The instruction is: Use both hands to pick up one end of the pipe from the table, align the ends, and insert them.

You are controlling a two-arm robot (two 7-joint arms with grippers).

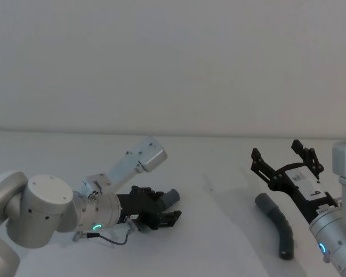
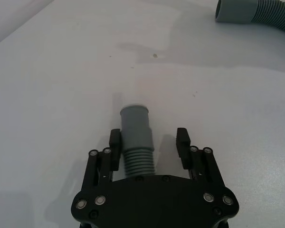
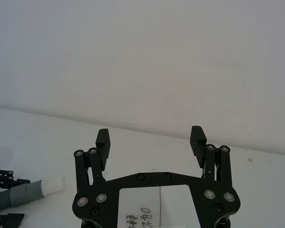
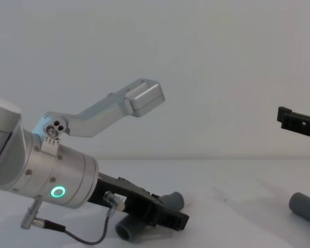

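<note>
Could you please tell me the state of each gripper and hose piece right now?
Left gripper: open, fingers either side of the left hose.
Right gripper: open, empty, raised above the table.
Left hose: between those fingers, not clamped.
Right hose: lying curved on the table, untouched.
</note>
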